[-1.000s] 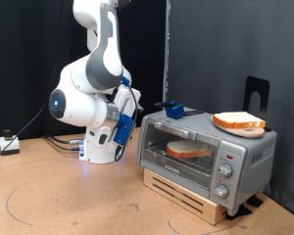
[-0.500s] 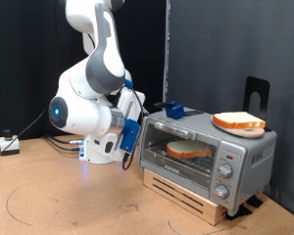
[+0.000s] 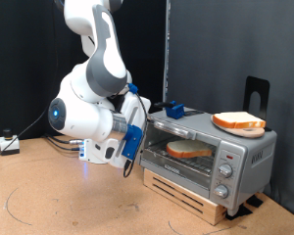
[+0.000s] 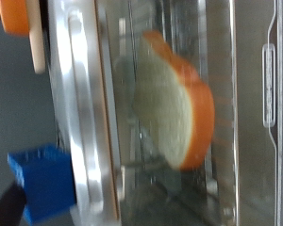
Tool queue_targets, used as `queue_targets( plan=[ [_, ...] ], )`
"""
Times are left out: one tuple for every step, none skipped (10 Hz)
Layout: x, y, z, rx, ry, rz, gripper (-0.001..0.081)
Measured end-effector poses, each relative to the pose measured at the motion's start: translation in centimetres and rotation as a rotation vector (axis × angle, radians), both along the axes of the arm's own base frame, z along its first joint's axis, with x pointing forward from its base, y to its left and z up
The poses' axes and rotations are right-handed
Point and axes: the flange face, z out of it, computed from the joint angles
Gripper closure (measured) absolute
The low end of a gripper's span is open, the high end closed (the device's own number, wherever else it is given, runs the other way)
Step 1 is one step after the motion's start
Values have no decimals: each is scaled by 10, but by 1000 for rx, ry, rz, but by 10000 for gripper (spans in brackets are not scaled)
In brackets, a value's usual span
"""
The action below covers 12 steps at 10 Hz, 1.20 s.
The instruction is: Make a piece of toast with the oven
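Observation:
The silver oven (image 3: pixel 243 157) stands on a wooden platform at the exterior view's right, with its glass door shut. The piece of toast (image 3: pixel 189 150) lies on the rack inside, behind the glass; it also shows in the wrist view (image 4: pixel 174 108). My gripper (image 3: pixel 128 167) hangs just off the oven's front corner on the exterior view's left, pointing down and towards the door. Nothing shows between its fingers, and they do not show in the wrist view.
A thicker slice on a light wooden dish (image 3: pixel 238 121) sits on the oven's top, and a small blue block (image 3: pixel 172 111) sits near its front left corner. Two knobs (image 3: pixel 225 173) are on the oven's side panel. A wooden platform (image 3: pixel 186 193) carries the oven. Cables lie at the exterior view's left.
The arm has swung towards the oven. The gripper has moved towards the oven's front corner at the same height.

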Motion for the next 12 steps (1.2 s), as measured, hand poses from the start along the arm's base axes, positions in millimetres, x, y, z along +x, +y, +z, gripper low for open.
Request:
queue_targets(
  plan=[
    [-3,-10,5,-3,1,45,-1],
    [-4,-23,11,-1,-4,68,-1],
    [-3,-36,17,5,-7,65,-1],
    [-1,-48,22,10,-12,53,-1],
    [1,-59,23,11,-17,37,-1],
    [6,-65,22,1,-23,-13,-1],
    [9,-65,21,-5,-23,-52,-1],
    [8,-65,21,-5,-22,-42,-1],
    [11,-61,21,17,-40,-41,-1],
    [18,-53,22,51,-32,-11,-1],
    [28,-43,24,93,3,51,-1],
    [37,-35,25,127,62,122,-1]
  ],
)
